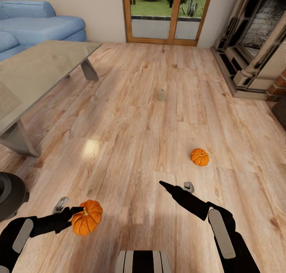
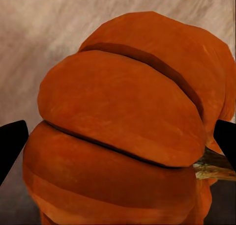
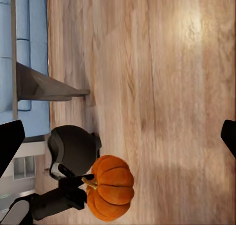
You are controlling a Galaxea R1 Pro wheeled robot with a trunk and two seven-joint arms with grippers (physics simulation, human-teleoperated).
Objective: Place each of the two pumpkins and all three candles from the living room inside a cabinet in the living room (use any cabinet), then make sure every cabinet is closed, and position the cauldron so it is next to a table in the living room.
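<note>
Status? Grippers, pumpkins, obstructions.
Left gripper shut on pumpkin. Right gripper open, empty. Second pumpkin and candle on floor. Path clear.

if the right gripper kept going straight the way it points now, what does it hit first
Probably bare wooden floor: the right gripper is open and its wrist view looks onto planks. The held pumpkin sits off to one side; depth is unclear.

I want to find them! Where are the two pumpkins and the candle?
Held pumpkin [image 1: 86, 217], head view, its ribbed side.
Floor pumpkin [image 1: 199, 157], head view, its top.
Candle [image 1: 161, 94], head view, its side.
</note>
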